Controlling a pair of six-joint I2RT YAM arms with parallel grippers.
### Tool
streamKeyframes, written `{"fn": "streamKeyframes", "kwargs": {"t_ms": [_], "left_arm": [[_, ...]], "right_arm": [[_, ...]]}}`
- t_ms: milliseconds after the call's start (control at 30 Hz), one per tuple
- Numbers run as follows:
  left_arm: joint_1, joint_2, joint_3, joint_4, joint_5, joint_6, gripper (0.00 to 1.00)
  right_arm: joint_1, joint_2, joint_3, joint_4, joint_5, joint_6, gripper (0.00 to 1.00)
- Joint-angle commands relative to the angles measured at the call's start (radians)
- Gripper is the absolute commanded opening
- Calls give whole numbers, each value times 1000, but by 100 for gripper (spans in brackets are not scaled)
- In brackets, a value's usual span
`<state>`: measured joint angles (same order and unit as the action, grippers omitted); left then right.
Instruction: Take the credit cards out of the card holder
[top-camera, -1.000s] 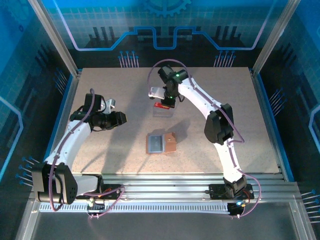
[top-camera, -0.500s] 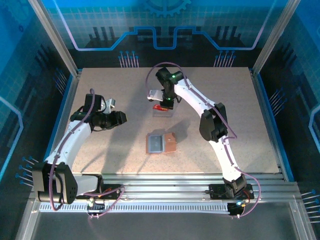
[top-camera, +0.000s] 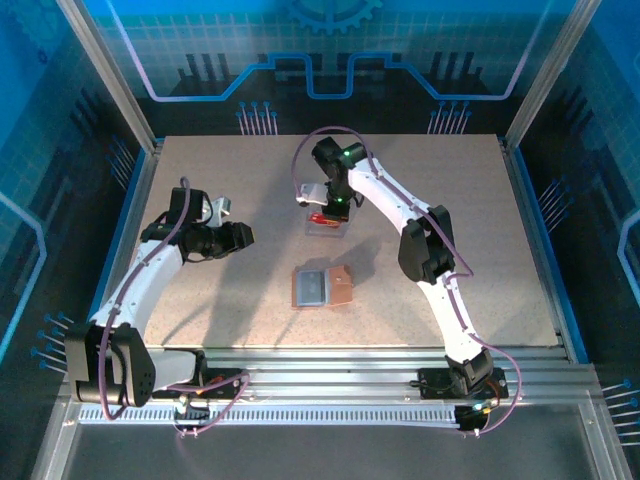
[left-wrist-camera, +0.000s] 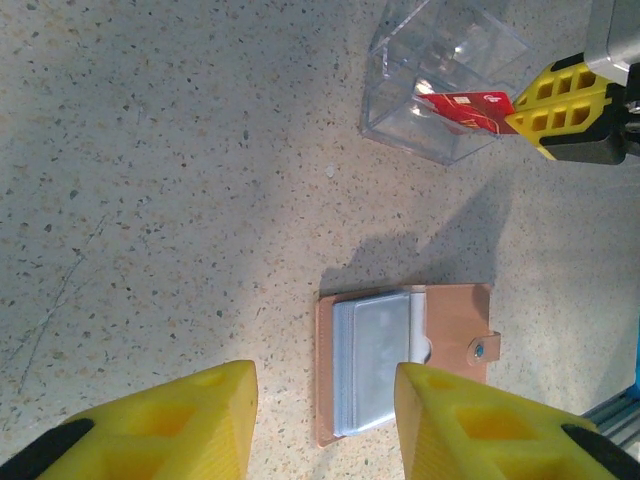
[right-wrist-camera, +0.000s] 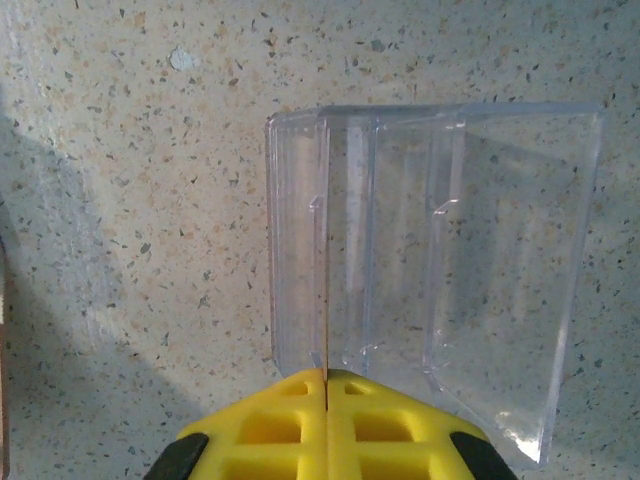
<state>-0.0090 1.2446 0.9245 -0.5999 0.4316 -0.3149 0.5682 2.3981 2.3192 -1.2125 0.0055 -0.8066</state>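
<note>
While the left gripper (left-wrist-camera: 325, 425) gapes empty, the right gripper (right-wrist-camera: 326, 390) pinches 1 red card (left-wrist-camera: 465, 105) at the tray (left-wrist-camera: 385, 85).

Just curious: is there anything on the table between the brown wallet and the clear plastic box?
No. In the left wrist view, that stretch between card holder and clear box is bare, shadowed tabletop.

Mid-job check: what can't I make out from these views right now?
- Whether cards remain in the wallet: left wrist view, grey sleeves cover them; top view, too small.
- Face of the red card: right wrist view, edge-on in the shut right pincer.
- Wallet's lower right part: left wrist view, behind a left pincer finger.
</note>
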Motion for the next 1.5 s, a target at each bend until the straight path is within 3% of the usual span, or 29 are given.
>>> {"fn": "streamKeyframes", "kwargs": {"t_ms": [0,633,1100,1467], "left_arm": [[9,13,-8,0,36,-6,41],[10,23,-21,4,41,-21,42],[9,15,-36,18,51,-41,42],[9,18,-33,21,57,-41,43]], "right_arm": [[-11,-13,14,-59,22,-24,0],[-10,20,27,-140,-48,-106,0],[-1,35,39,-112,-8,-105,13],[-1,14,34,-46,31,-82,14]]}}
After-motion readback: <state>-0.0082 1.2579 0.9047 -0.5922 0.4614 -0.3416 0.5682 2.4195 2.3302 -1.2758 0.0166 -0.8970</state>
